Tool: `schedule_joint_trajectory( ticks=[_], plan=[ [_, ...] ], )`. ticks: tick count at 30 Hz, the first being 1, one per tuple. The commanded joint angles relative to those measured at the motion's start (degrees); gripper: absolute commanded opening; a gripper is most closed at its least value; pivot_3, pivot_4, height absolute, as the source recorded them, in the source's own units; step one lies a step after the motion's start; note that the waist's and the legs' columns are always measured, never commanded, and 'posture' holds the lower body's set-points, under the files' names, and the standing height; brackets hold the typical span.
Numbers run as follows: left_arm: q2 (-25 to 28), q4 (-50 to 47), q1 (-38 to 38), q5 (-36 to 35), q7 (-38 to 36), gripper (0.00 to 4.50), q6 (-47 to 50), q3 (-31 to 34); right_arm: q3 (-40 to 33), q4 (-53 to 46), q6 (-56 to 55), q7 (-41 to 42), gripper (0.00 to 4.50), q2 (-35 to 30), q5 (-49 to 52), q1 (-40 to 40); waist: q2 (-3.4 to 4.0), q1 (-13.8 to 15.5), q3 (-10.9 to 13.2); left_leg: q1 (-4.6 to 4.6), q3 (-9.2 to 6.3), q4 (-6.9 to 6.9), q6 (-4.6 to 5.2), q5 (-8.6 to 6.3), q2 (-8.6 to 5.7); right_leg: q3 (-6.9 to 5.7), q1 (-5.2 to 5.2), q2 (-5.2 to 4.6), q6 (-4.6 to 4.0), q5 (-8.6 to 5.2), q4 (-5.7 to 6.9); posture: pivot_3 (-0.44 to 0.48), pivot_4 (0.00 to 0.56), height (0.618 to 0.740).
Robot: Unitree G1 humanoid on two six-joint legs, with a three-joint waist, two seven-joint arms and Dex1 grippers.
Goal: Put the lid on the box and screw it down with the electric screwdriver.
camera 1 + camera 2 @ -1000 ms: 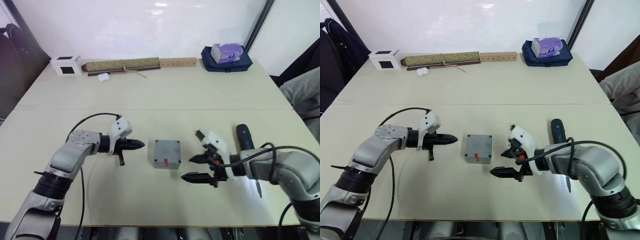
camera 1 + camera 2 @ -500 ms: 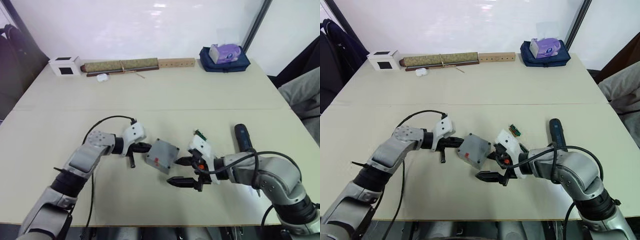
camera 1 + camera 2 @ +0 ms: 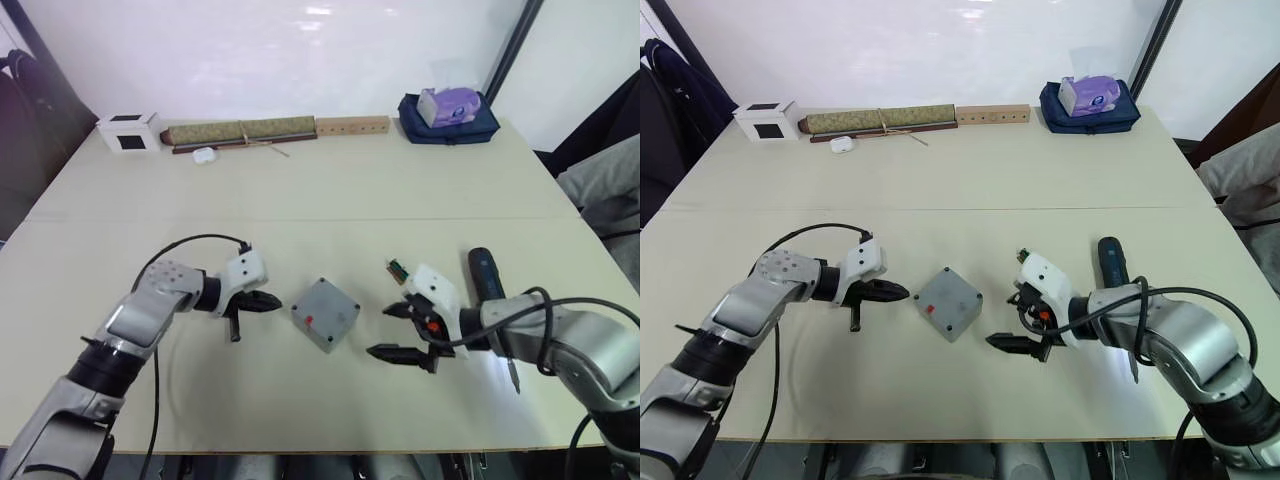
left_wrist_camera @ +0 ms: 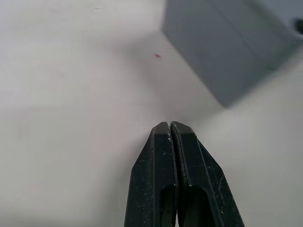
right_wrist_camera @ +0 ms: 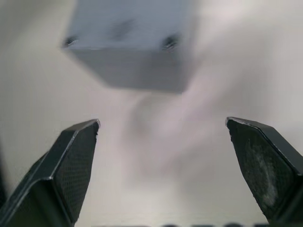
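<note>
The grey box [image 3: 326,313] sits mid-table, turned corner-on like a diamond, with a red mark on its side. A flat grey lid [image 5: 128,23] with corner screw holes covers its top. My left gripper [image 3: 275,300] is shut and empty, its tip a short gap to the left of the box [image 4: 227,42]. To the right of the box my right gripper [image 3: 380,330] is open, with nothing between the fingers. The dark electric screwdriver [image 3: 487,275] lies on the table beyond my right forearm, partly hidden by it.
A small green part [image 3: 397,267] lies just behind the right gripper. Along the far edge stand a white cube [image 3: 131,130], a rolled mat [image 3: 245,131], a wooden block [image 3: 353,125] and a blue bag [image 3: 452,110] with tissues.
Both grippers have drawn back from the box, left leftward and right rightward. The box, square-on a second ago, now stands turned corner-on.
</note>
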Motion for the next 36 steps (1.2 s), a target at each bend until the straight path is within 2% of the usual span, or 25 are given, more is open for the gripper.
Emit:
schedule_joint_trajectory(
  ticks=[1,5,7,11,15,27,32,36],
  plan=[
    [1.1,-6.4,2.7,-2.0,-1.2,0.0,2.4,-0.4,2.4,0.4,-4.6,1.8,4.42,0.9,-3.3,-1.3,0.0,0.1,0.0,-0.01,-0.02,0.0,0.0,0.0,0.0,-0.01,0.0,0.01,0.0,0.0,-0.01,0.0,0.15,0.74],
    [0.3,-9.4,4.2,-0.8,0.0,0.0,2.6,-2.4,4.8,0.3,-9.3,3.9,4.42,2.5,-5.9,-1.5,0.0,0.2,0.0,-0.01,-0.03,0.0,0.0,0.0,-0.01,-0.02,0.01,0.0,0.0,0.0,-0.01,0.0,0.15,0.74],
    [-1.9,-8.4,2.9,0.2,1.9,0.0,1.8,-3.0,7.3,-0.6,-11.2,5.6,4.42,2.5,-7.5,-1.2,0.02,0.2,0.0,0.0,-0.03,0.01,0.0,0.0,-0.02,-0.02,0.03,0.0,0.0,0.0,-0.01,0.0,0.15,0.74],
    [-5.3,-5.5,0.2,1.6,4.7,0.0,0.8,-2.9,6.4,-2.7,-8.9,7.3,4.42,3.6,-4.4,-1.2,0.0,0.3,0.0,-0.02,-0.05,0.06,0.0,0.0,-0.06,-0.03,0.04,0.0,0.01,0.01,0.0,0.0,0.15,0.74],
    [-5.5,-4.9,-0.2,1.4,4.4,0.0,0.4,-2.6,7.8,-3.7,-8.8,8.0,4.42,2.0,-6.6,0.4,0.0,0.1,0.0,0.01,-0.07,0.05,0.0,0.0,-0.05,-0.04,0.04,0.03,0.0,0.0,0.01,0.0,0.15,0.74],
    [-5.5,-4.7,-0.8,0.1,3.1,0.0,0.8,-2.1,7.5,-2.9,-7.8,5.8,4.42,2.8,-9.2,1.2,0.0,0.1,0.0,0.0,-0.09,0.05,0.0,0.0,-0.05,-0.05,0.04,0.03,0.0,0.0,0.04,0.0,0.15,0.74],
    [-4.9,-4.7,-1.4,-1.1,3.7,0.0,1.4,0.2,2.5,-5.5,-8.8,6.5,4.42,-2.3,-10.3,3.9,0.01,0.3,0.0,-0.01,-0.1,0.05,0.0,0.0,-0.05,-0.05,0.04,0.01,0.0,0.0,0.04,0.0,0.15,0.74],
    [-1.7,-6.6,-3.5,-9.0,1.2,0.0,7.7,8.4,-15.5,-10.2,-4.2,4.5,4.42,-1.5,-1.2,9.2,-0.03,0.1,0.0,-0.05,-0.14,0.07,0.0,0.0,-0.06,-0.08,0.04,-0.02,0.0,0.0,0.03,0.0,0.15,0.74]
  ],
)
